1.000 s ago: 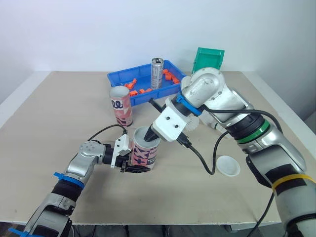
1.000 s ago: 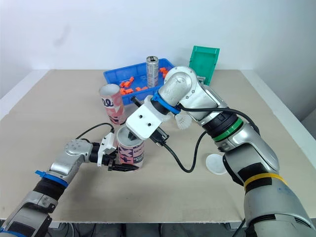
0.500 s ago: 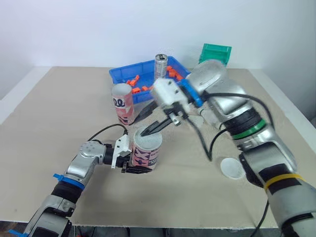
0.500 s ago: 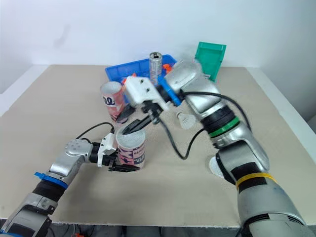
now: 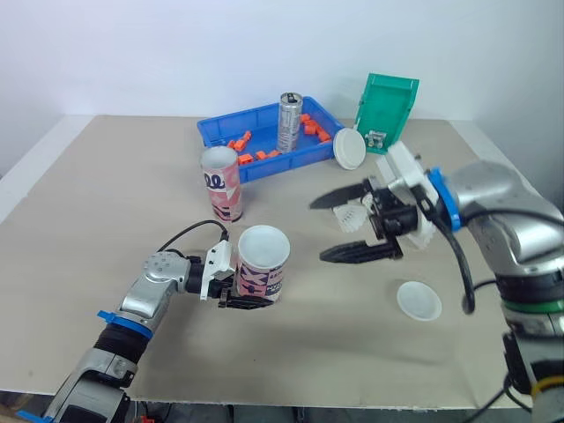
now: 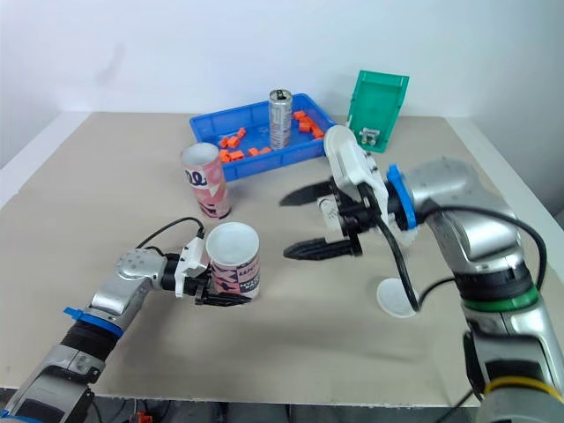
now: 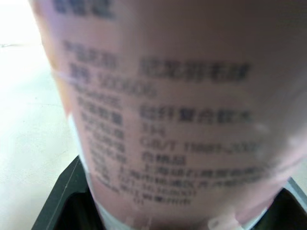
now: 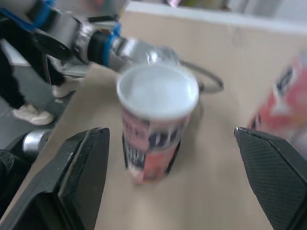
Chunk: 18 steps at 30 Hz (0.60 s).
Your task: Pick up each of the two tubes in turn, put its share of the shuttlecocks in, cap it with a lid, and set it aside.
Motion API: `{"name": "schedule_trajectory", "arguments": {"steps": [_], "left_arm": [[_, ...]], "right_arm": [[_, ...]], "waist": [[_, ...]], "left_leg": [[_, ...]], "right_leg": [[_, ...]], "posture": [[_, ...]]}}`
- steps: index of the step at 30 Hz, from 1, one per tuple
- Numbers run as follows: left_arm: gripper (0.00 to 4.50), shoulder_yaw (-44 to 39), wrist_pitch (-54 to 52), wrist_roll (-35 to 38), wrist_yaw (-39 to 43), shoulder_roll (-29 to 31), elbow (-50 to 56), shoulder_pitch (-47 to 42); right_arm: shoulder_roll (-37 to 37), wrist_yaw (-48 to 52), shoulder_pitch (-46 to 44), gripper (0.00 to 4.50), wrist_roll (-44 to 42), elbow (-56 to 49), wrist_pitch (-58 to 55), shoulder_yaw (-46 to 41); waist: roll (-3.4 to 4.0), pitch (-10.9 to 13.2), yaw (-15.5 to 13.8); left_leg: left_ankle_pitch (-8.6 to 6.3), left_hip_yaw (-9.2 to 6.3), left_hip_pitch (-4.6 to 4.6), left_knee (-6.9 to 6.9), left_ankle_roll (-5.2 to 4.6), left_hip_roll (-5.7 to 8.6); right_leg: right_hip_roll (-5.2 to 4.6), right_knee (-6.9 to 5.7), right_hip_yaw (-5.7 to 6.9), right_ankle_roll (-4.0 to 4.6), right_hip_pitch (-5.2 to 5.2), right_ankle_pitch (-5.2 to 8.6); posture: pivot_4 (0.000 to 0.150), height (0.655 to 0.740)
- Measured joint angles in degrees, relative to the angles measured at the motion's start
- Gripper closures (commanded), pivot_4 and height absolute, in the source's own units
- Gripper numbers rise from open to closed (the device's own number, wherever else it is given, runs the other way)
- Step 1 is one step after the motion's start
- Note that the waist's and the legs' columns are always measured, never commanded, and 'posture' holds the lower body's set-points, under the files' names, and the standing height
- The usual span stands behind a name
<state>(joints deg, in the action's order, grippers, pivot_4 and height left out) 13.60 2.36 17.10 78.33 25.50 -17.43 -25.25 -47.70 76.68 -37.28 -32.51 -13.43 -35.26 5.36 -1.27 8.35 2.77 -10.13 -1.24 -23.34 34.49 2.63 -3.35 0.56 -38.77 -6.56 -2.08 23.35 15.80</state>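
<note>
The left arm comes up from the lower left corner of the head view, elbow bent and forearm low over the surface (image 5: 106, 203). Its end effector (image 5: 247, 298) is clamped on the base of a pink tube (image 5: 263, 271), which stands upright just left of the frame's centre with its white top facing up. The right arm enters from the right edge with its forearm about level. Its end effector (image 5: 319, 231) points toward the frame's centre, its 2 black fingers spread wide apart and empty. The second tube (image 5: 220, 183) stands upright above and left of the first, apart from it. A white lid (image 5: 419, 300) lies flat at lower right, and a second lid (image 5: 349, 148) leans by the blue tray (image 5: 282, 164) at upper centre.
</note>
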Motion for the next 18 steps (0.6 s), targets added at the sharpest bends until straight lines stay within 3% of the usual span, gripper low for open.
{"name": "schedule_trajectory", "arguments": {"steps": [2,3,10,18], "left_arm": [[0.61,-0.1,0.1,0.1,0.1,0.4,-0.1,0.1],[0.05,-0.1,-0.3,-0.5,-0.2,1.0,-1.1,0.4],[0.02,-1.6,-0.6,0.4,1.2,3.7,0.7,1.5],[0.02,-3.3,-2.3,2.0,3.0,7.8,5.4,4.8]], "right_arm": [[0.1,-3.7,5.1,0.0,1.5,-1.9,-0.2,-0.1],[0.8,-5.7,6.5,0.0,2.3,-3.0,-0.2,-0.1],[9.8,-17.1,11.9,0.0,4.9,-8.0,2.1,0.9],[10.7,-18.3,15.9,0.0,6.5,-11.2,3.2,5.7]], "waist": [[0.09,0.2,0.2],[0.12,0.3,0.5],[-0.33,0.8,1.5],[-0.47,0.9,1.5]], "left_leg": [[0.0,0.09,-0.01,0.0,0.0,0.0],[0.0,0.11,-0.02,0.0,0.0,0.0],[-0.1,-0.01,-0.18,-0.11,0.15,-0.06],[-0.5,-0.08,-0.33,-0.06,0.16,-0.06]], "right_leg": [[-0.01,0.0,-0.09,-0.04,0.04,-0.02],[0.02,-0.01,-0.14,-0.07,0.1,-0.05],[0.14,0.0,-0.11,-0.36,0.14,-0.03],[0.13,0.06,-0.06,-0.41,0.13,0.41]], "posture": [[0.15,0.74],[0.15,0.74],[0.15,0.74],[0.15,0.74]]}}
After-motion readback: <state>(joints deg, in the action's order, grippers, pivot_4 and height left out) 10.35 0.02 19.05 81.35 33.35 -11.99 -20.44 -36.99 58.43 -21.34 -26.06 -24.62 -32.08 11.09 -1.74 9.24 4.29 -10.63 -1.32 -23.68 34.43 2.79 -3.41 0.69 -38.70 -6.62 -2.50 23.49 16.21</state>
